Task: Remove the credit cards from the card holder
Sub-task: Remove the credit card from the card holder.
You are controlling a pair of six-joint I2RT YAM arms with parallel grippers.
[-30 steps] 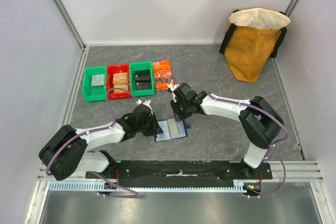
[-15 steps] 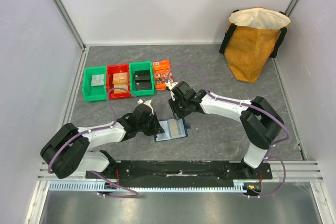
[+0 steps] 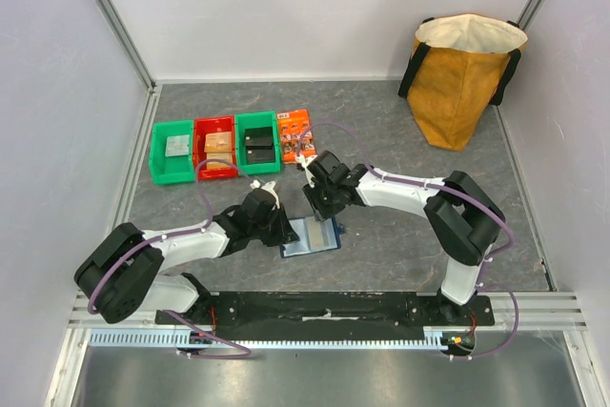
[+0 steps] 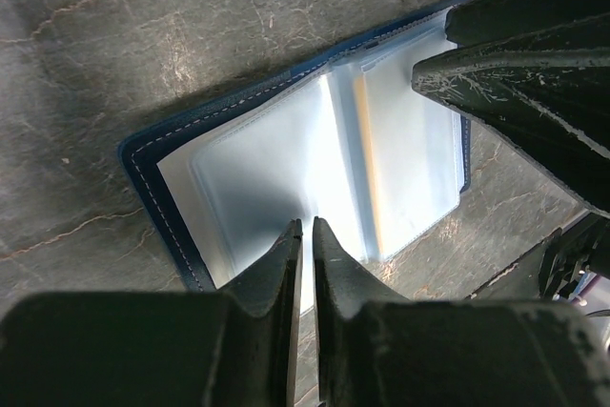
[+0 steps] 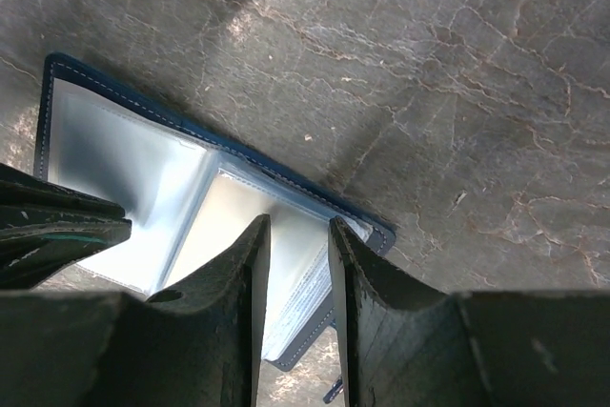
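Your card holder (image 3: 312, 234) lies open on the tabletop (image 3: 400, 131), near the middle of its near edge. Your left gripper (image 4: 305, 224) is shut, its tips on the face of a clear sleeve. Your right gripper (image 5: 295, 221) rests on the other page with its fingers apart; whether it grips anything cannot be told. A tan card (image 4: 368, 154) shows beside the fold.

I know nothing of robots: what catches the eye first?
A navy card holder lies open at centre, pale sleeves showing, the left gripper shut over one page and the right gripper open over the other. Far right stands a mustard-yellow bag; far left, green and red bins.
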